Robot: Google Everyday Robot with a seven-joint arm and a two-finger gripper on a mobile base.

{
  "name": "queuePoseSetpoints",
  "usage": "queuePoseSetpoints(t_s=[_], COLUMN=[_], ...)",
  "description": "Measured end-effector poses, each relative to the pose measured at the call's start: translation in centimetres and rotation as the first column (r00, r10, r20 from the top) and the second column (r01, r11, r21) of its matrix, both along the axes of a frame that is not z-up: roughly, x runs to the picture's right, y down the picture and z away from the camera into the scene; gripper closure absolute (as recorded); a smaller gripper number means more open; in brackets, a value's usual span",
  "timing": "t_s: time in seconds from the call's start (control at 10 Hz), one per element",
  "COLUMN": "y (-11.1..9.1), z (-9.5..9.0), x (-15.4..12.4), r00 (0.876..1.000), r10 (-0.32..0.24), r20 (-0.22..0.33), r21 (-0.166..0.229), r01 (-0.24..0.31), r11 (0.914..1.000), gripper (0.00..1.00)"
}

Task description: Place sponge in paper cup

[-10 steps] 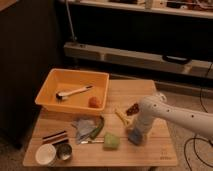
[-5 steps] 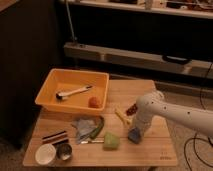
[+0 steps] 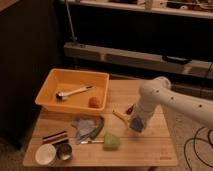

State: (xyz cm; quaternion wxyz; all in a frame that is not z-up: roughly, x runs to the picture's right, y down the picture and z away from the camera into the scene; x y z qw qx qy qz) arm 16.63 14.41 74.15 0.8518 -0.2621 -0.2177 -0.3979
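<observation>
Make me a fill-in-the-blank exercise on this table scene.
1. The bin holding the brush is coloured ____.
2. The gripper is holding up the ____, across the table from the paper cup.
3. The soft lump on the table is light ____.
Missing words: orange; sponge; green.

White-armed gripper [image 3: 134, 119] at blue-grey sponge [image 3: 136, 126] — white paper cup [image 3: 46, 154] (orange bin [image 3: 46, 99])
</observation>
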Motion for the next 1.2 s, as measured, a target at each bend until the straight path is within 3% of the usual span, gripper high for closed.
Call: queuePoseSetpoints(t_s=[0.3, 0.9, 1.1, 1.2], y=[-4.8, -5.1, -4.7, -3.9], z=[-3.7, -4.1, -4.8, -5.8], x=[-2.5, -2.8, -4.8, -7.2], r00=[0.985, 0.982, 0.977, 0.965], r10=[0.058, 0.056, -0.022, -0.099], r20=[0.162, 0.178, 0.212, 0.242], r21=[0.029, 0.032, 0.056, 0.08], r01=[-0.064, -0.063, 0.01, 0.081], r11=[0.9975, 0.9975, 0.9984, 0.9934], gripper=[0.86, 0.86, 0.86, 0.86])
